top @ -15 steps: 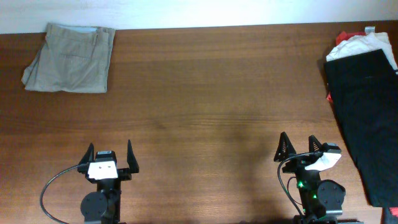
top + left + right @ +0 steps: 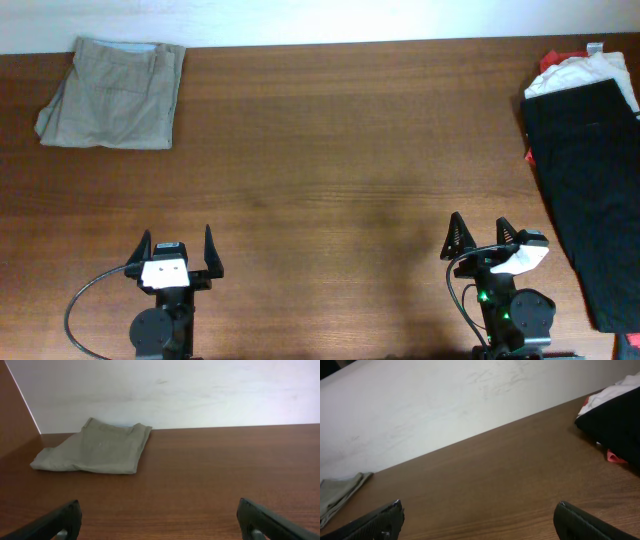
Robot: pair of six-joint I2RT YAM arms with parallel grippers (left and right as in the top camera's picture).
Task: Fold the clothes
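A black garment point(image 2: 590, 190) lies along the table's right edge, on top of white point(image 2: 578, 72) and red point(image 2: 557, 60) pieces at the far right corner. It also shows in the right wrist view point(image 2: 617, 415) at the right. A folded khaki garment point(image 2: 112, 92) lies at the far left corner; it shows in the left wrist view point(image 2: 97, 451). My left gripper point(image 2: 177, 248) is open and empty near the front edge. My right gripper point(image 2: 478, 236) is open and empty near the front right, left of the black garment.
The brown wooden table point(image 2: 330, 170) runs between the two piles. A white wall point(image 2: 170, 390) stands behind its far edge. A grey cable point(image 2: 85, 300) loops at the left arm's base.
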